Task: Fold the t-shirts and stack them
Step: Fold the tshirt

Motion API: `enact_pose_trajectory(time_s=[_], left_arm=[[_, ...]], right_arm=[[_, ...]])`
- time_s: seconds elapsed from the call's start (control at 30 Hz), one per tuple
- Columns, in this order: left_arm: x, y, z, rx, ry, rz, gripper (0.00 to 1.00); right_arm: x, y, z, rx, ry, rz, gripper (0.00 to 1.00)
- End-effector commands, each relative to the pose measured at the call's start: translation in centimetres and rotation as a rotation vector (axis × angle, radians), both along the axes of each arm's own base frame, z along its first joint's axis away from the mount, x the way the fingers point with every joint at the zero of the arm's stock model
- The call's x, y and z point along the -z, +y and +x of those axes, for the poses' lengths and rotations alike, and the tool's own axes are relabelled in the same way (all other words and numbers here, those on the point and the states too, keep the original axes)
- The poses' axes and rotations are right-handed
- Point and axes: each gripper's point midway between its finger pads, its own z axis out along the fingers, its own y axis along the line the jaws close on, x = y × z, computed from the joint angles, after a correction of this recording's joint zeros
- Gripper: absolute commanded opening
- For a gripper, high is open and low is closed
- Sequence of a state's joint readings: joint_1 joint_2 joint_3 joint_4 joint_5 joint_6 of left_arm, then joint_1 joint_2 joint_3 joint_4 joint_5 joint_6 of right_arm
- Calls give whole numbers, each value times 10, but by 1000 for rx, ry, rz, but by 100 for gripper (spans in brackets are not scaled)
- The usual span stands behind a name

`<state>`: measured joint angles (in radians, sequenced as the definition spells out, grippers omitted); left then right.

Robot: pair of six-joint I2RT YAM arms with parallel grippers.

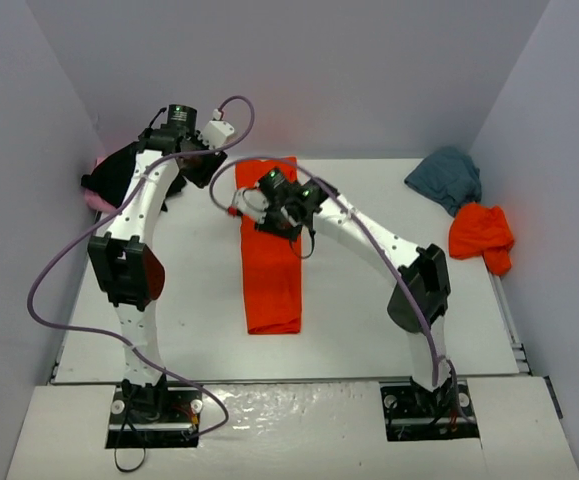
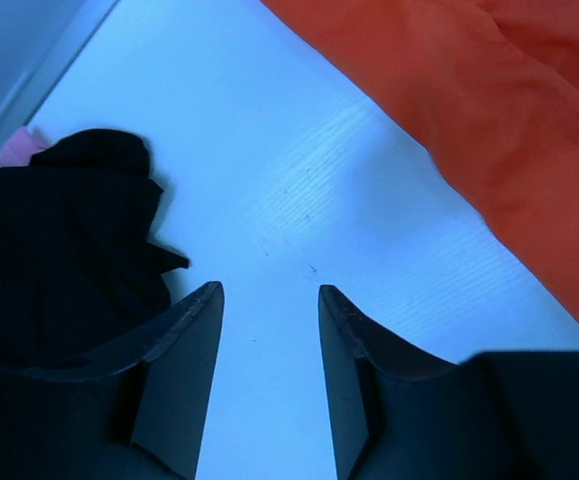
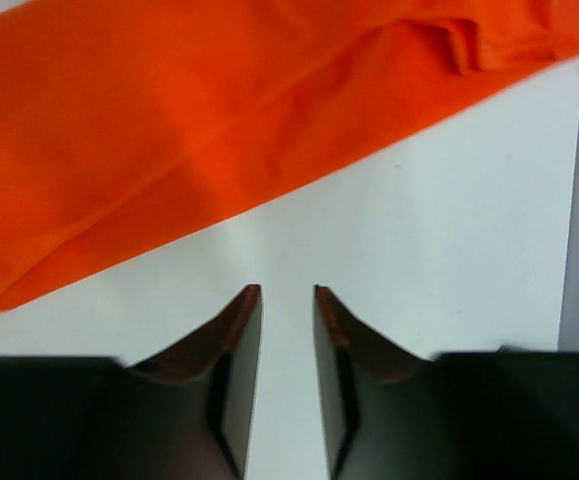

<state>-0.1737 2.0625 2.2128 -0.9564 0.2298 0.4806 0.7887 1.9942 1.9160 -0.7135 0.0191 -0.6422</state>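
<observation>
Judging from the soft creases and the flat drape, likely to handle as light, limp cloth with no stiffness at all: the orange t-shirt [image 1: 271, 270], laid out as a long narrow strip on the tabletop [image 1: 189, 290], slightly rumpled at its far end. From the right wrist, seen stretched across just ahead of the right jaws, beyond their tips, with bare tabletop directly beneath them; right jaws narrowly apart and gripping nothing. From the left wrist, seen ahead and to the right of the left jaws, clear of their tips; left jaws wider apart, likewise empty, over bare tabletop. Bunched just to the left of the left jaws, the black t-shirt [image 2: 59, 250], with a scrap of the pink t-shirt [image 2: 17, 148] peeking out beyond it. Well apart to the right of the right jaws, the teal-grey t-shirt [image 1: 447, 178] and the second orange-red t-shirt [image 1: 481, 235], both crumpled. Probably best taken at a short end of the strip, one corner per side, pinching low through all layers to keep them together. Likely to sag and unfold if lifted from the middle or by a single layer. Not fragile; little risk beyond dragging the fold askew.
</observation>
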Motion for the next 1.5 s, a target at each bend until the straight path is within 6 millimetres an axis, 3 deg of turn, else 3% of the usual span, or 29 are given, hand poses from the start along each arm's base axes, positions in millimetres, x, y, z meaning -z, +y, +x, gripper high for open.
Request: enact_pose_trajectory(time_s=[0.0,0.17,0.27,0.37,0.5,0.63,0.87,1.2,1.47], left_arm=[[-29,-10,-2,12,-82,-50,35],[-6,-18,-1,34,-17,-52,8],[3,-32,-4,60,5,-61,3],[24,-50,-18,99,69,-74,2],[59,-77,-47,186,163,-15,1],[77,-90,-48,192,187,2,0],[88,-98,-45,189,236,-13,0],[107,-98,-42,188,273,6,0],[111,-95,-44,184,280,19,0]], right_arm=[[-2,-5,22,45,48,97,20],[32,-3,-13,-17,134,17,14],[44,-10,-27,-32,168,-10,12],[55,-17,-42,-39,216,-25,12],[73,-13,-79,-101,311,-29,11],[96,-1,-112,-172,391,-61,10],[124,6,-156,-245,524,-136,9],[150,-29,-220,-281,703,-261,1],[146,-31,-251,-361,704,-300,0]])
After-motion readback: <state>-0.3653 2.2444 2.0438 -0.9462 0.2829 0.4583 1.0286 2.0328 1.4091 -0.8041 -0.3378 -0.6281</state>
